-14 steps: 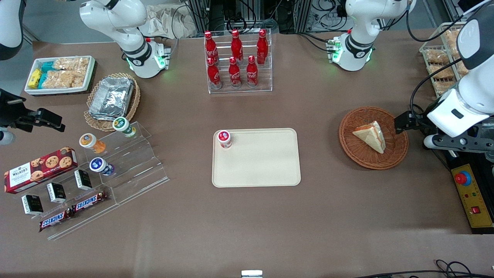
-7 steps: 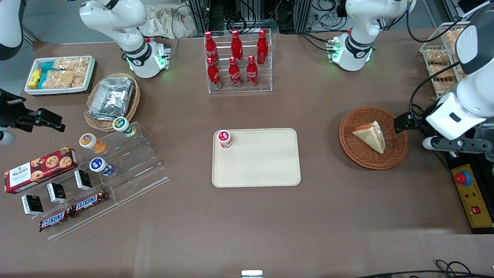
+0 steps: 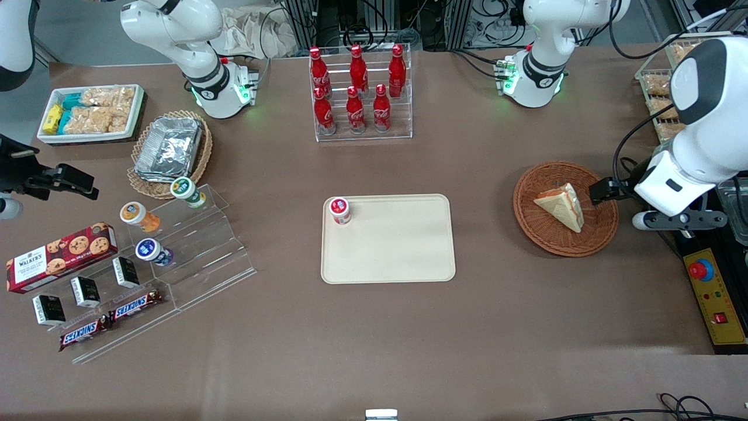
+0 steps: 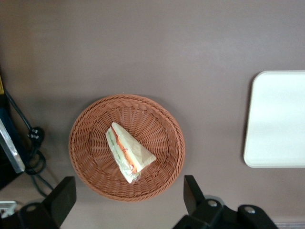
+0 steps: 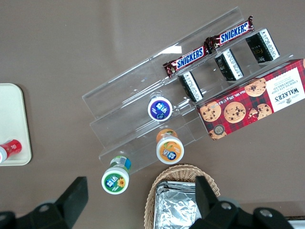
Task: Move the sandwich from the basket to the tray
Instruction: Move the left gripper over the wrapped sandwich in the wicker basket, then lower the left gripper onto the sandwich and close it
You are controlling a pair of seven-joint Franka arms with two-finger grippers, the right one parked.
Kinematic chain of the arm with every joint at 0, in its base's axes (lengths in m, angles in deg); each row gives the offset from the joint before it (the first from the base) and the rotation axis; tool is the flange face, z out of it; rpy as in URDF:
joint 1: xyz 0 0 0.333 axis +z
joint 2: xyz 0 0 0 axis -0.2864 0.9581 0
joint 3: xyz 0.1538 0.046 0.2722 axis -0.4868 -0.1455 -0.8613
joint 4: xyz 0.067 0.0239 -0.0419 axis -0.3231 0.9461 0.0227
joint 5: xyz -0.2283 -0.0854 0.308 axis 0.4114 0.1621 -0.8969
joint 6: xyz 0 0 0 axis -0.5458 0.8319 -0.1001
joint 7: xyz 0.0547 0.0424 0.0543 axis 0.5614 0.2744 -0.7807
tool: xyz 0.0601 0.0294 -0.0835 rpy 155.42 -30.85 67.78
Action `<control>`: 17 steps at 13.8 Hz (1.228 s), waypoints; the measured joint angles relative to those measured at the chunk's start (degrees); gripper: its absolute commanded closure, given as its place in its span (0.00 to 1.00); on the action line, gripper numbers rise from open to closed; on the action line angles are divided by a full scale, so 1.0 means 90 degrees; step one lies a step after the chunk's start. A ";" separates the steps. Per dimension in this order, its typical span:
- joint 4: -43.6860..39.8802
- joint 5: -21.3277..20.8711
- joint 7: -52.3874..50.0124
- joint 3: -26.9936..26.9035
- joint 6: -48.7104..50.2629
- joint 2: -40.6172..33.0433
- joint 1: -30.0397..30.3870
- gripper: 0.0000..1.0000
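Front view shows my gripper (image 3: 602, 192) hanging at the rim of the basket (image 3: 549, 240), on the side toward my own end of the worktop, with nothing in it. From my wrist camera I see both fingers (image 4: 64, 198) spread wide, wider than the sandwich (image 4: 127, 152) is across, so I am open and ready to take hold.

The sandwich lies on its side in the middle of the basket, its red-orange and green stripe facing up along the cut edge. The tray (image 3: 403, 257) sits at the centre of the worktop, well apart from the basket, and a small red-capped cup (image 3: 339, 210) stands in the tray corner farthest from the basket.

I judge this to be the approach step: I am over the basket but not yet centred or lowered. Next I need to move in above the wedge, turn my wrist so the fingers straddle its two flat bread faces, and come down inside the wicker rim without catching it. The bread looks soft, so a light squeeze should do.
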 measured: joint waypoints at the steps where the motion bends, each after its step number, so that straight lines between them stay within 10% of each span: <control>1: 0.0389 0.0001 -0.0267 -0.0011 -0.0303 -0.0151 0.0018 0.00; 17: 0.2880 0.1239 -0.2021 -0.0287 -0.1857 -0.0237 0.1046 0.00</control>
